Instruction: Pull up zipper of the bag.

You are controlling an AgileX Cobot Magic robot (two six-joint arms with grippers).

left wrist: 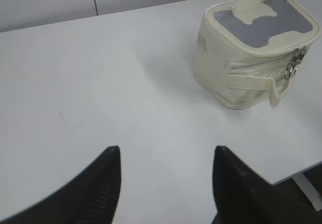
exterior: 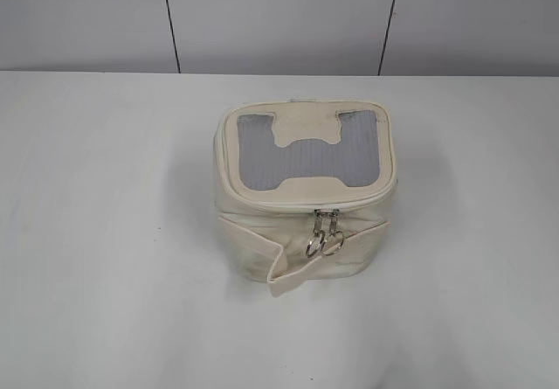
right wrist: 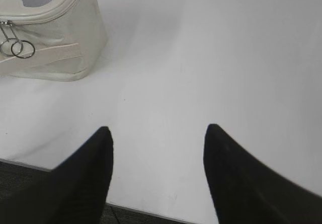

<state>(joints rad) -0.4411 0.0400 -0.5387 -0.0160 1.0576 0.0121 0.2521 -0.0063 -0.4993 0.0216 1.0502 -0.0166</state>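
While both grippers (left wrist: 166, 156) (right wrist: 157, 136) agape, bag (exterior: 301, 201) untouched, 2 pulls (exterior: 324, 242) side by side.

The bag (exterior: 301, 201) sits mid-counter (exterior: 105, 232), lid up. The zipper (exterior: 323, 232) pulls hang together on its near face, just above the strap (exterior: 262, 253). Left hand (left wrist: 166, 183) and right hand (right wrist: 157, 176) hover well apart from it, either side.
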